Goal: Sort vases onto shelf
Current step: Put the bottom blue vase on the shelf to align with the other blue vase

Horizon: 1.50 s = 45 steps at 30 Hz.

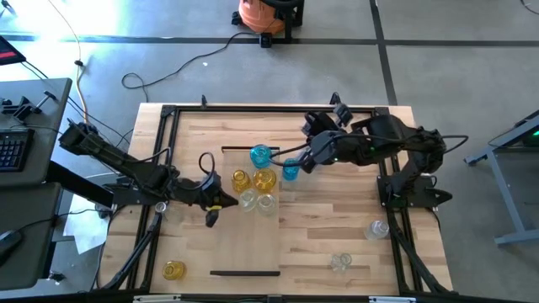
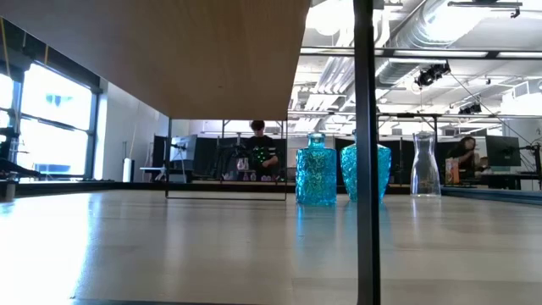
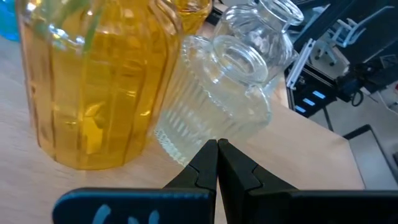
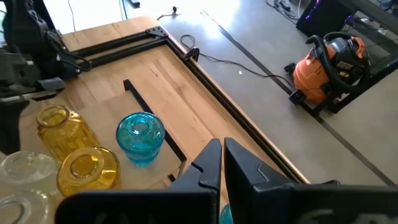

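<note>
The shelf (image 1: 251, 240) is a pale panel raised above the table between two dark strips. At its far end stand one blue vase (image 1: 260, 155) (image 1: 290, 171), two yellow vases (image 1: 242, 179) (image 1: 264, 179) and two clear vases (image 1: 248, 199) (image 1: 267, 203). My left gripper (image 1: 226, 200) is shut, at about the shelf's height, its tips right at the nearer clear vase (image 3: 214, 106), next to a yellow one (image 3: 93, 81). My right gripper (image 1: 303, 160) is shut and empty, raised above a second blue vase, off the shelf; the first (image 4: 140, 137) is ahead of it. My left gripper's shut fingertips (image 3: 217, 149) come slanting down from the table's left at the ribbed lower wall (image 3: 186, 140) of the clear vase, which stands upright on the shelf. Whether they touch it I cannot tell.
Off the shelf stand a blue vase past its right edge, a yellow vase (image 1: 174, 269) at the near left and two clear vases (image 1: 378, 228) (image 1: 341, 262) at the near right. A black frame (image 1: 168, 114) runs round the tabletop. The shelf's near half is bare.
</note>
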{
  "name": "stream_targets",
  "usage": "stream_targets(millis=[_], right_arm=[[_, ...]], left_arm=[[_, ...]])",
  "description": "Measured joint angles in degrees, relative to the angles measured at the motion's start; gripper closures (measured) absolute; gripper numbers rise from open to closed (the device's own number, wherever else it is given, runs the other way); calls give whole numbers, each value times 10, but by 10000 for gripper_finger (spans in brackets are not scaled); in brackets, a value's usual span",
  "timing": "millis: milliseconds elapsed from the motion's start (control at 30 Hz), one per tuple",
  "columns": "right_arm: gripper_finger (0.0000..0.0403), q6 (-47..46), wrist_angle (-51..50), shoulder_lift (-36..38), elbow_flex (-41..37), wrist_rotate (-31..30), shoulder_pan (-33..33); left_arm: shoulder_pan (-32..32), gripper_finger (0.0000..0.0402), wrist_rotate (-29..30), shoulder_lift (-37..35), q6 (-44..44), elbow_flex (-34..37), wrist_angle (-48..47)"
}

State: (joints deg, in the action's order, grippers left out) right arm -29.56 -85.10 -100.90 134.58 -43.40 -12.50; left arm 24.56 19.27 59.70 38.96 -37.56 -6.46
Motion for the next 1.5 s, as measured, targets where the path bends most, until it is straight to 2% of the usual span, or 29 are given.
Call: stream_targets(millis=[567,1500], right_arm=[[403,-18,0,10,0,-16,-27],[403,-19,0,9,0,-22,-27]], left_arm=[[-1,402,41,0,-6,0,-36],[-1,401,12,0,-5,0,37]])
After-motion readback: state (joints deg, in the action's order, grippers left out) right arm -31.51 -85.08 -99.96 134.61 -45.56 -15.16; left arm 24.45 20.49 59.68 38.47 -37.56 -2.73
